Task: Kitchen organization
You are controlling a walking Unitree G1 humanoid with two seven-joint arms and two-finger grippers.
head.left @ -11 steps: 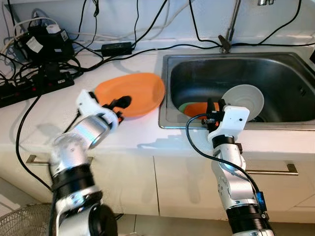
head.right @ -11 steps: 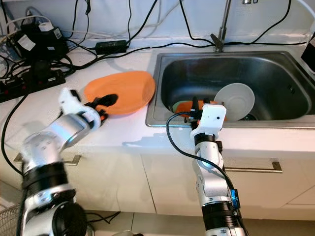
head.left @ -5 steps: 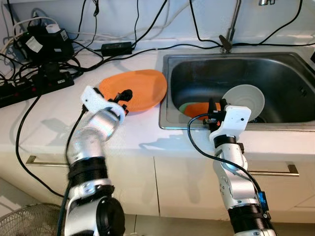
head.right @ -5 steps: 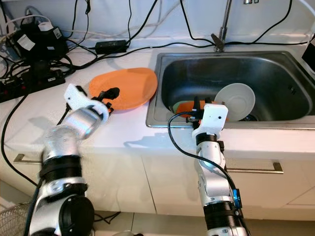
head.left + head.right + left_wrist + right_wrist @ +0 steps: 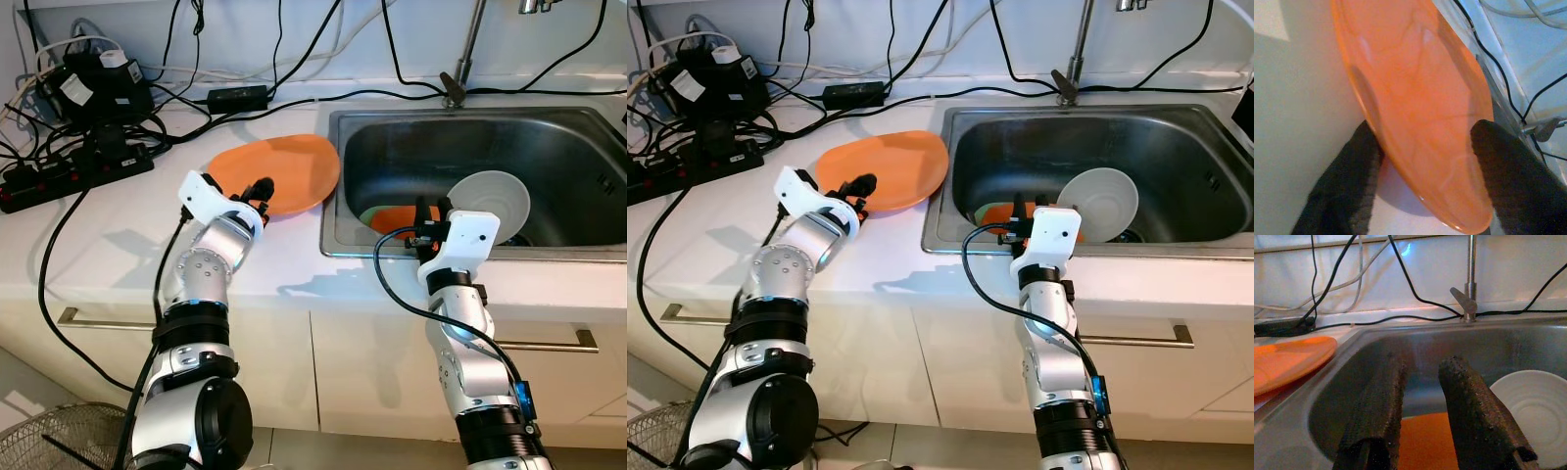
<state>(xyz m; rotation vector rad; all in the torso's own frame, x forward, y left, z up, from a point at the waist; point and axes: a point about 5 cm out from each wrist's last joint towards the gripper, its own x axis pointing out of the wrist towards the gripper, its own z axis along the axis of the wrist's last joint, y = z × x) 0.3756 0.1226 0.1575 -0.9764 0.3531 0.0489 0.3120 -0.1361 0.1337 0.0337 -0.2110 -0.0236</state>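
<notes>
An orange plate [image 5: 277, 172] lies with its near rim between the left gripper's open fingers, on the white counter [image 5: 108, 230] just left of the sink [image 5: 470, 147]. The right gripper [image 5: 1422, 416], fingers parted and empty, is poised over the sink's front edge, a white bowl [image 5: 495, 201] just beyond it.

Both head views are bright, even and sharp, with mild bending at the edges. On the white counter [image 5: 118, 245] soft shadows fall toward 8 o'clock of the arms. The steel sink [image 5: 578, 166] carries dull glare at 12 o'clock. The wrist views are dimmer and grainy, their near black fingers [image 5: 1376, 411] blurred.
</notes>
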